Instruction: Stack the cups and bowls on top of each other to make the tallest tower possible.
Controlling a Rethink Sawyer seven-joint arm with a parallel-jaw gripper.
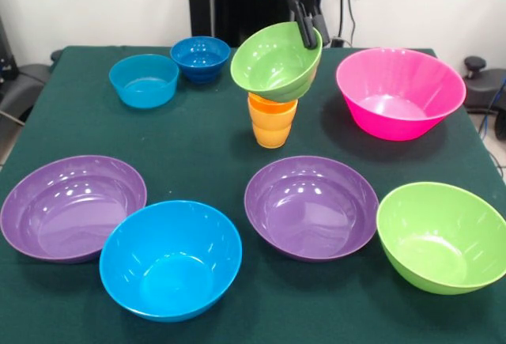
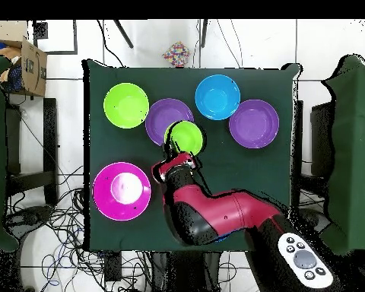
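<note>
Front view: gripper (image 1: 310, 32) descends from above, clamped on the small green bowl (image 1: 275, 62) rim. Bowl is held tilted above the orange cups (image 1: 271, 122).

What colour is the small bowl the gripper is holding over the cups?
Green; the small bowl shows best in the front view, tilted above the orange cups.

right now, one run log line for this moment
gripper: shut on small green bowl rim | bowl: tilted over orange cups | tower: unfinished
</note>
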